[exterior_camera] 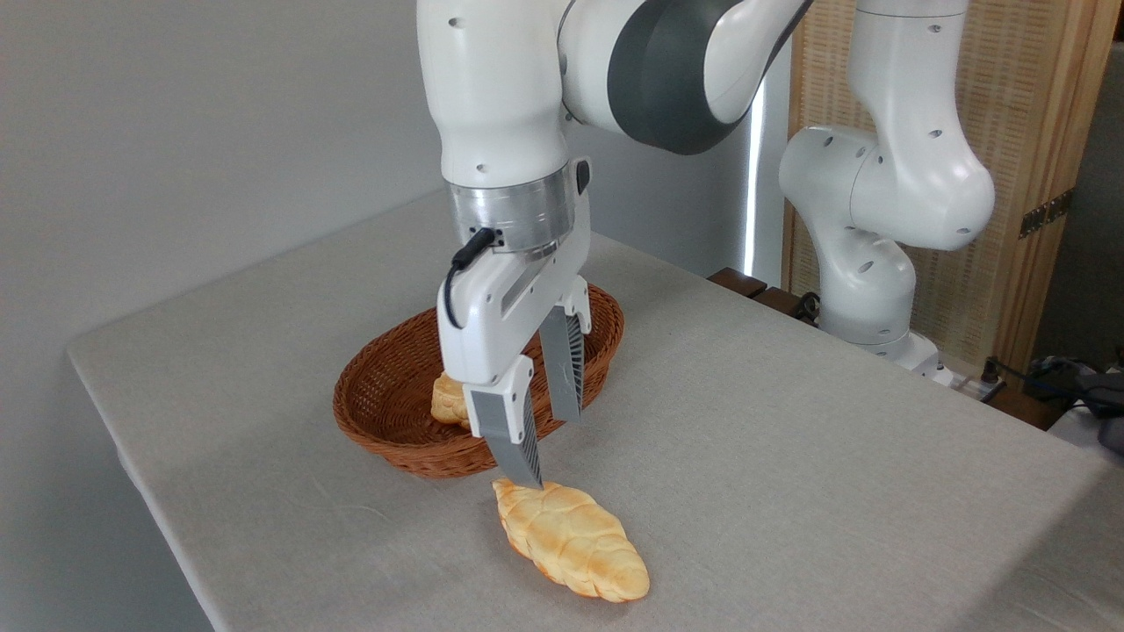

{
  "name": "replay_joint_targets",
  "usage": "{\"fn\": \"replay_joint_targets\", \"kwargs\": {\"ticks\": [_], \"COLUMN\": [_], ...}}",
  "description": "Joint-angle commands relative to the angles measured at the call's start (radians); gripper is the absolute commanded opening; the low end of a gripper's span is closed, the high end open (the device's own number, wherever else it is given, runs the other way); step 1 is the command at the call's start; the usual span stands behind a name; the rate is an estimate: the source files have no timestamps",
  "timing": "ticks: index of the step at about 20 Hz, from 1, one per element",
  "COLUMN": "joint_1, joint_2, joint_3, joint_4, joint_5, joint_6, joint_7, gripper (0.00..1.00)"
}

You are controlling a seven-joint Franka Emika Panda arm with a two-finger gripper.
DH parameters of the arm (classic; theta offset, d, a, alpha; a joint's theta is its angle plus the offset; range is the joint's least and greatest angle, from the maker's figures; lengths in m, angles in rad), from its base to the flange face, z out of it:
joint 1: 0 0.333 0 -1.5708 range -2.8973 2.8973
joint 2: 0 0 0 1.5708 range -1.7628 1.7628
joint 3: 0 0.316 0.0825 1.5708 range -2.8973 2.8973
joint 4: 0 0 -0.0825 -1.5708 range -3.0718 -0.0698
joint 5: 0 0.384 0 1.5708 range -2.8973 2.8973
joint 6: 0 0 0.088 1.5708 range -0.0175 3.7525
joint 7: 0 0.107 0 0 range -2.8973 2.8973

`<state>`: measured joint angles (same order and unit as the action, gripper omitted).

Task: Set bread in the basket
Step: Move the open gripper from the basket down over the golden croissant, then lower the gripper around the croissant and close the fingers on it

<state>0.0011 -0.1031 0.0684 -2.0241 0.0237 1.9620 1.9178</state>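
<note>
Near the tabletop's (790, 421) front edge lies the bread (571, 540), flat on the grey cloth, just clear of the basket (386, 421). The gripper (551, 448) hangs between them, fingers apart and holding nothing, one tip right at the loaf's far end. A pale bun (448, 401) sits inside the basket. Grey wall (176, 132) behind, wooden screen (1036, 132) at right.

1. Illumination: bright, even, diffuse; neutral white tone.
2. Source: a narrow overexposed vertical strip of light (755, 167) behind the arm (500, 96), clipped to white.
3. Shadows: soft and faint on the table (790, 421); a slight one beneath the bread (571, 540), a deeper one inside the basket (386, 421).
4. Glare: mild sheen on the arm's white shells.
5. Sharpness: foreground crisp; far right background slightly soft.
6. Distortion: no edge bending apparent.
</note>
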Motion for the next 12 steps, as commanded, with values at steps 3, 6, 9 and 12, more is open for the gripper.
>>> {"fn": "replay_joint_targets", "kwargs": {"ticks": [3,6,9,12], "joint_1": [-0.041,-0.056,-0.062,-0.064], "joint_2": [-0.001,0.008,0.022,0.033], "joint_3": [-0.004,-0.005,-0.005,-0.005], "joint_4": [-0.117,-0.143,-0.163,-0.194], "joint_5": [0.061,0.085,0.150,0.185], "joint_6": [0.170,0.210,0.247,0.314], "joint_7": [0.053,0.056,0.067,0.075], "gripper": [1.00,1.00,1.00,1.00]}}
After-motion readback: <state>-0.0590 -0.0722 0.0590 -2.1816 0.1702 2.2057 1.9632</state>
